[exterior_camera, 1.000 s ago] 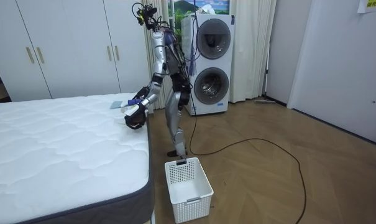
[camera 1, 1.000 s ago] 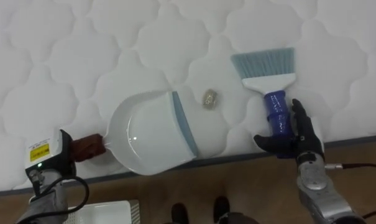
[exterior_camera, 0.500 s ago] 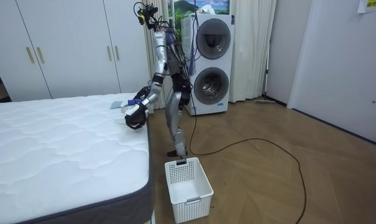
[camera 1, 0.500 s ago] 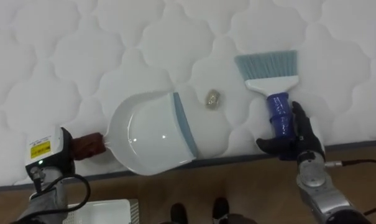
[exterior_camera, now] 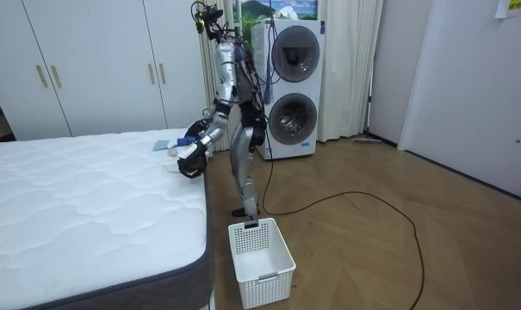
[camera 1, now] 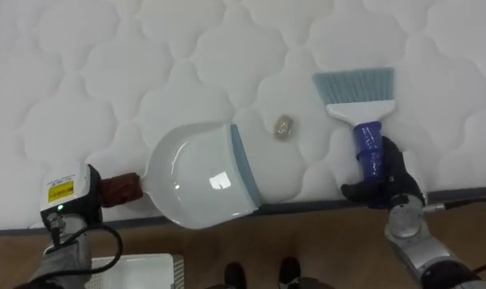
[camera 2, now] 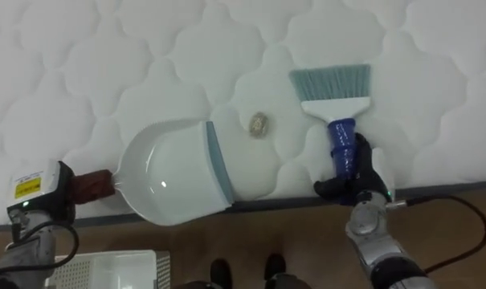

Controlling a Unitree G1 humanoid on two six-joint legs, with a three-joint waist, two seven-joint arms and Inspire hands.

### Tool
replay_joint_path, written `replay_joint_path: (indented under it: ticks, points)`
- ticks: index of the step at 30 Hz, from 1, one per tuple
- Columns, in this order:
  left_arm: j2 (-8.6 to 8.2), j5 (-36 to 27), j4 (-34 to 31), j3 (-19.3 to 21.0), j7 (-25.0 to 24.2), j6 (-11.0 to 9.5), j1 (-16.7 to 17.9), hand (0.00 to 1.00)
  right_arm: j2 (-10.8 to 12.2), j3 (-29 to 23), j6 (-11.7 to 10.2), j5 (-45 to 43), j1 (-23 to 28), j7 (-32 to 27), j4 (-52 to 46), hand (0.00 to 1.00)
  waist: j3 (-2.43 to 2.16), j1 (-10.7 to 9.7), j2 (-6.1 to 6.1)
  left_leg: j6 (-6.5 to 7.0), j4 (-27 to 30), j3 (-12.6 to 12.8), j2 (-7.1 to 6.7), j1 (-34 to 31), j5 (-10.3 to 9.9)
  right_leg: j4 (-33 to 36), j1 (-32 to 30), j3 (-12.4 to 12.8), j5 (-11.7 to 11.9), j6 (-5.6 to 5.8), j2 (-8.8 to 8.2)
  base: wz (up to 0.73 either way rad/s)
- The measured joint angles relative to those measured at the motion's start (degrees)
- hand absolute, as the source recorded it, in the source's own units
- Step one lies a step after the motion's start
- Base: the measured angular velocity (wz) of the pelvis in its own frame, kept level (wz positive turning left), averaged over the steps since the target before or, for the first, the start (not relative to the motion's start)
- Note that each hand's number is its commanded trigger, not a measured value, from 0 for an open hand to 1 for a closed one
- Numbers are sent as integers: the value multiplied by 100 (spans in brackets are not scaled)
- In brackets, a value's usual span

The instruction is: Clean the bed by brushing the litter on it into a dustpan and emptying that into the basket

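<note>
Nearest, on the floor by the robot's feet, is a white basket (camera 1: pixel 144 266). At the bed's edge, the left hand (camera 1: pixel 72 210) is closed on the brown handle of the dustpan (camera 1: pixel 198 177), as far as its back lets me judge. The pan lies on the mattress (camera 1: pixel 106 64), part of it overhanging the edge, and its grey-blue lip faces right. On the right the right hand (camera 1: pixel 390 183) has its fingers open round the blue handle of the brush (camera 1: pixel 357 111), whose bristles point away from the robot and rest on the quilting.

Farther in, a small crumb (camera 1: pixel 284 126) lies on the mattress between the lip and the bristles, near both and touching neither.

The step in hand looks like sweeping that crumb into the pan. The next move calls for the right hand to close on the brush handle, before a short stroke to the robot's left, bristles kept down behind the crumb. The left hand must hold the lip flat to the mattress so that the crumb does not slip under it.
</note>
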Motion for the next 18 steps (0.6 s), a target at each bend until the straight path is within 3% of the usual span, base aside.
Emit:
replay_joint_path:
  ticks: [9, 18]
  points:
    - [0, 2, 16, -39, -11, 0, -27, 100, -215, 67, 276, 19, -266, -66, 339, 100, 2, 67, -7, -4, 5, -2, 16, 24, 3, 57, 26, -34, -1, -13, 3, 0]
    - [-3, -18, 24, -217, -11, 25, -120, 100, -143, 107, 453, 71, -251, -59, 420, 100, 19, 136, -31, -3, 11, -5, 11, 28, 2, 56, 40, -52, -1, -11, -6, 0]
